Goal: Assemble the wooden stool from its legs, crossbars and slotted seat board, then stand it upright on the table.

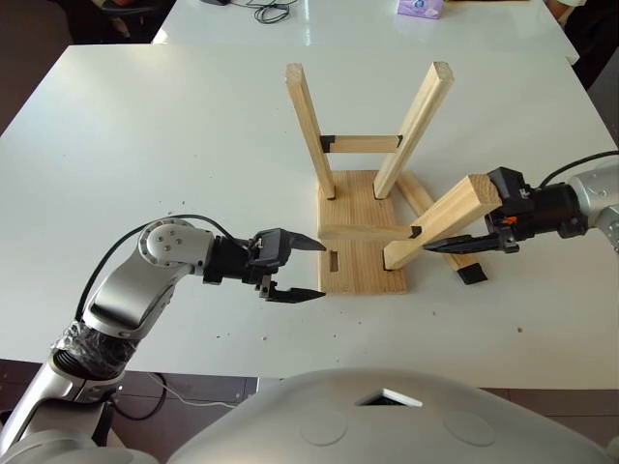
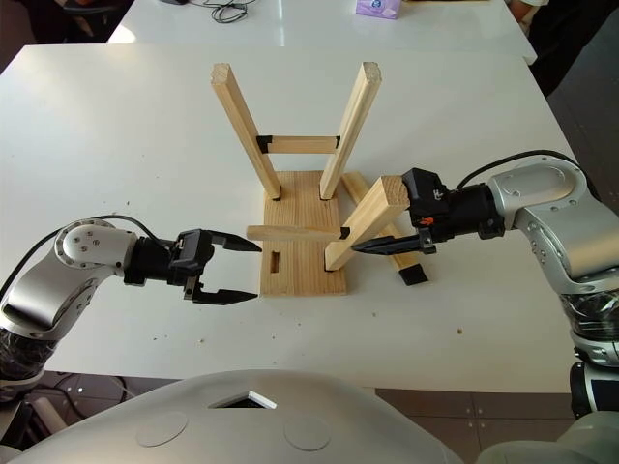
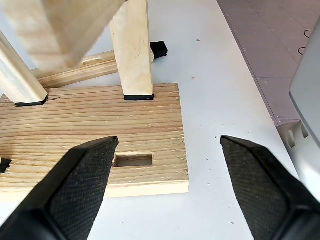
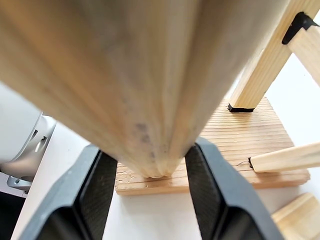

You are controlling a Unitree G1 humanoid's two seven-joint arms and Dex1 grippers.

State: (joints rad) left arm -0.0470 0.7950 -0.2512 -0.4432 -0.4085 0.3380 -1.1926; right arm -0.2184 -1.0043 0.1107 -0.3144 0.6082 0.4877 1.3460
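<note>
right claw grips tilted leg on seat board.

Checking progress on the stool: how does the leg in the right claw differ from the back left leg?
The held leg, gripped by the right claw, leans hard to the right; the back left leg stands nearer upright. The held leg's crossbar ends free in the air; the back left leg's crossbar joins the back right leg. Both legs meet the seat board.
</note>
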